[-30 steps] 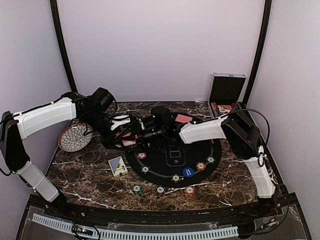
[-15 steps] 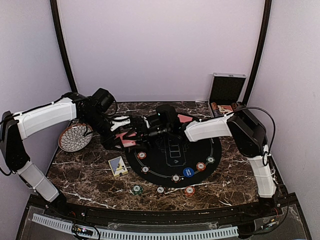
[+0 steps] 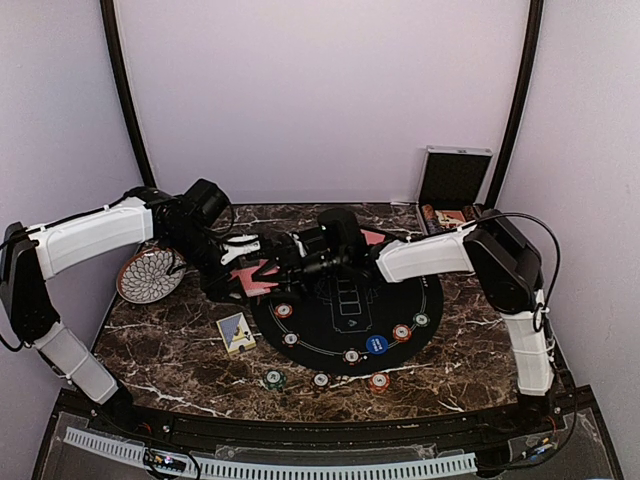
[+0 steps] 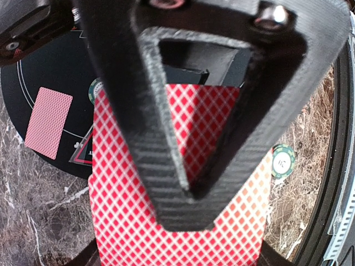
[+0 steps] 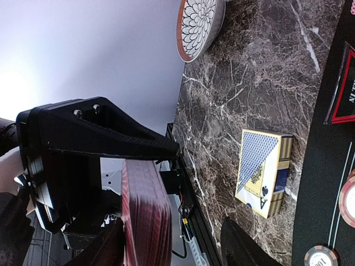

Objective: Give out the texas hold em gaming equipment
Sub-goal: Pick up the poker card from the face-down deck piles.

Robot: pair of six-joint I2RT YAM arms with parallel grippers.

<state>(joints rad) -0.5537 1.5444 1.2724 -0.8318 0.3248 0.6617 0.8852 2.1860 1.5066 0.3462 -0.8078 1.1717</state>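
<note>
I have the left gripper [image 3: 248, 268] clamped shut on the deck [image 4: 177, 233] of red-backed cards. In its own wrist view one black finger lies flat across the diamond-patterned back, and the right wrist view shows the stack edge-on against that finger. The deck hangs over the far left rim of the round black mat [image 3: 330, 325], between the mat and the patterned plate [image 3: 150, 275]. The right gripper [image 5: 177, 246] reaches across from the other side and meets it there. Its fingers [image 5: 111, 244] stand apart with the end of the deck between them, close to one finger, though I cannot tell whether either touches the cards. It has hold of nothing that I can make out. A single card [image 4: 49, 122] lies face down on the mat near its edge. Chips lie in an arc along the near part of the mat, among them a blue chip [image 3: 377, 344], a red chip [image 3: 401, 332] and a green chip [image 3: 421, 320]. Three more chips sit on the marble table [image 3: 170, 350] just off the mat's near edge, the leftmost a dark green chip [image 3: 274, 379]. A blue and yellow card box [image 3: 236, 332] lies flat on the table left of the mat, near the plate but apart from it. The silver case [image 3: 455, 178] stands open at the far right corner.
</note>
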